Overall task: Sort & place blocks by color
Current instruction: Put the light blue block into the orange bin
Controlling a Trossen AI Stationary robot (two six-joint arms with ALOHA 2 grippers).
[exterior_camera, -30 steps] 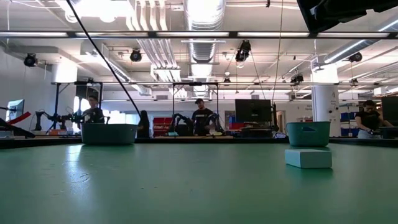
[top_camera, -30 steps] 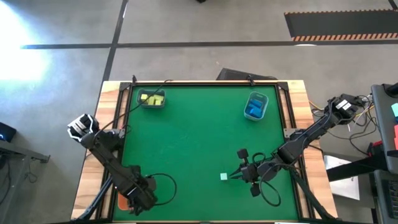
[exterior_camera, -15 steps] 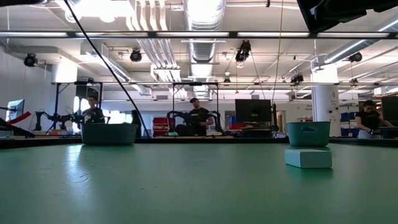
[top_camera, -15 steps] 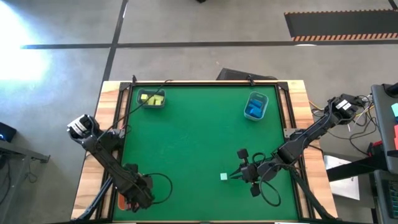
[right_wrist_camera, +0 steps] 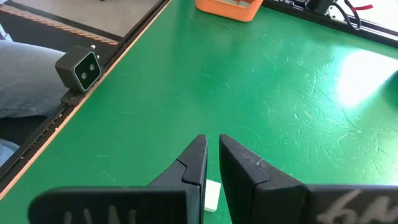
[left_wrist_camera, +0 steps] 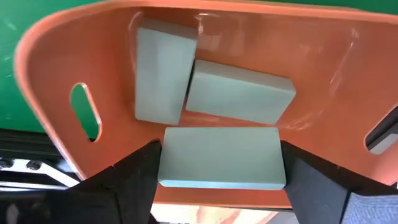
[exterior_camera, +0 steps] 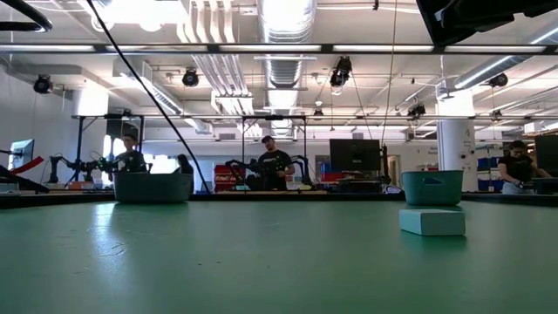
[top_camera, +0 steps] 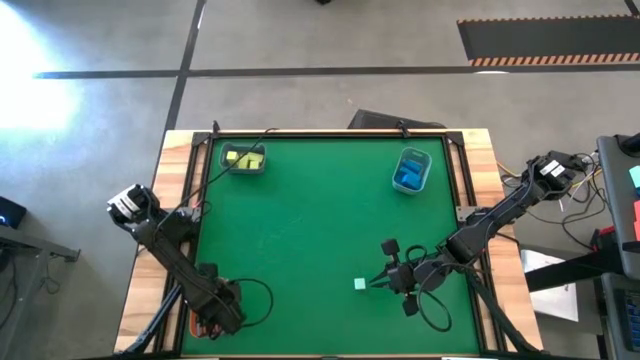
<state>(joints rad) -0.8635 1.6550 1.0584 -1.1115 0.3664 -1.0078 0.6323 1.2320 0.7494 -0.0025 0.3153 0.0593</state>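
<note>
My left gripper (top_camera: pixel 215 312) stands over the orange tray (top_camera: pixel 198 326) at the table's near left corner, shut on a pale mint block (left_wrist_camera: pixel 221 157). Two more mint blocks (left_wrist_camera: pixel 160 68) (left_wrist_camera: pixel 239 92) lie flat on the floor of the orange tray (left_wrist_camera: pixel 56 68), touching each other. Another mint block (top_camera: pixel 360 285) (exterior_camera: pixel 432 221) lies flat on the green table toward the near right. My right gripper (top_camera: pixel 379 283) (right_wrist_camera: pixel 212 152) hovers shut just right of and above that mint block (right_wrist_camera: pixel 212 194), touching nothing. My left gripper pinches the mint block by its two short ends (left_wrist_camera: pixel 166 157) between its two fingers (left_wrist_camera: pixel 134 180), which lie one at each end. The fingers come steeply from above. The block sits level, broad face up, over the tray's left rim; whether it touches the tray I cannot tell.
A grey-blue tray (top_camera: pixel 244 160) with yellow blocks stands at the far left and another (top_camera: pixel 411 170) with blue blocks at the far right. A small camera box (right_wrist_camera: pixel 79 68) sits on the table's near edge. Green table lies bare in the middle (top_camera: pixel 320 230). People stand in the room behind.
My left gripper has sunk toward the orange tray with the mint block still between its fingers, shifting a little toward the table's left edge. The right gripper and the loose mint block have kept still.
</note>
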